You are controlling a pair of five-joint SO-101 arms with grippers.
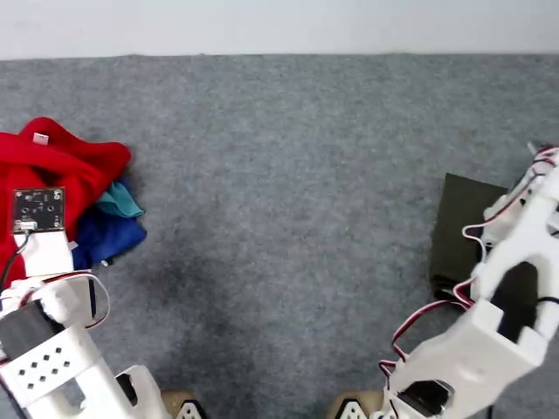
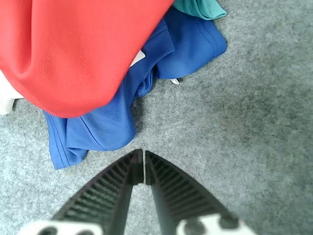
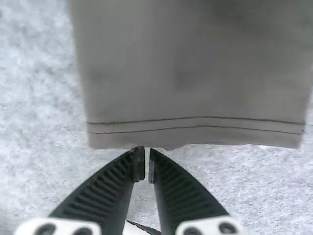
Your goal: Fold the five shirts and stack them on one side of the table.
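Left gripper [image 2: 145, 166] and right gripper [image 3: 145, 164] both pressed together, empty
We've got the red shirt [image 1: 70, 166], blue shirt [image 1: 113, 237] and teal shirt [image 1: 120, 201] heaped beside the left one; the folded olive shirt [image 3: 190, 63] has its hem at the right one's tips.

Red shirt [image 1: 70, 161], blue shirt [image 1: 109, 237], teal shirt [image 1: 120, 201] — fourth shirt [image 1: 463, 227] dark olive, perhaps — table [image 1: 288, 175] grey.

Empty left pincer [image 2: 144, 166], tips pressed together, angled downward. Same for right pincer [image 3: 145, 164]. Left arm [image 1: 52, 367], right arm [image 1: 489, 340] well apart.
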